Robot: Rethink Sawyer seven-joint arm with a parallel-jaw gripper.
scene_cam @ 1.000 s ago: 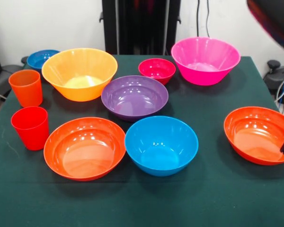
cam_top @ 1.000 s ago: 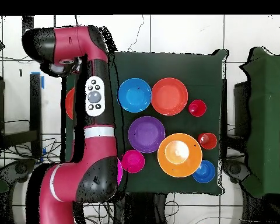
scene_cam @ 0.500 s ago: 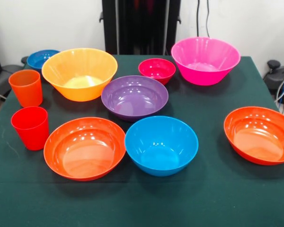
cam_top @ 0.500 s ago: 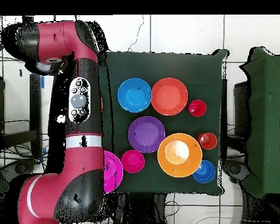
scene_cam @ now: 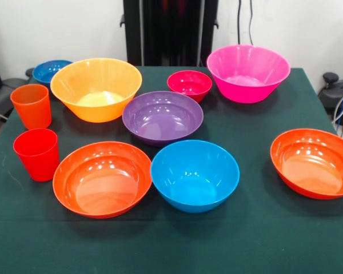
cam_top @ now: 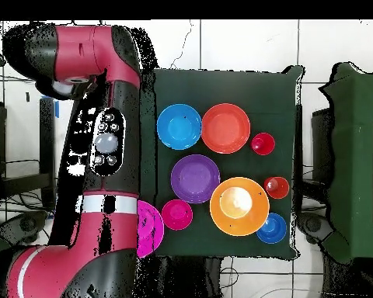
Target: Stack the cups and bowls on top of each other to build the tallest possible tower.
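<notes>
All bowls and cups stand singly on the green table; no tower shows. In the front view: medium blue bowl (scene_cam: pixel 195 174), two red-orange bowls (scene_cam: pixel 103 178) (scene_cam: pixel 314 162), purple bowl (scene_cam: pixel 163 117), yellow-orange bowl (scene_cam: pixel 96 88), pink bowl (scene_cam: pixel 248 72), small magenta bowl (scene_cam: pixel 189 84), small blue bowl (scene_cam: pixel 51 69), ribbed orange cup (scene_cam: pixel 31 105), red cup (scene_cam: pixel 37 153). The gripper (cam_top: pixel 65 81) shows only in the overhead view, under the arm's end beyond the table's left edge, away from every bowl.
In the overhead view the red arm (cam_top: pixel 104 147) lies along the table's left side, covers one red-orange bowl and overlaps the pink bowl (cam_top: pixel 149 227). Green-draped furniture (cam_top: pixel 353 155) stands to the right. The table's edge (scene_cam: pixel 308 71) is near the pink bowl.
The arm's end and gripper have left the front view's right edge. The gripper has risen, with hardly any move sideways. No bowl or cup has moved.
</notes>
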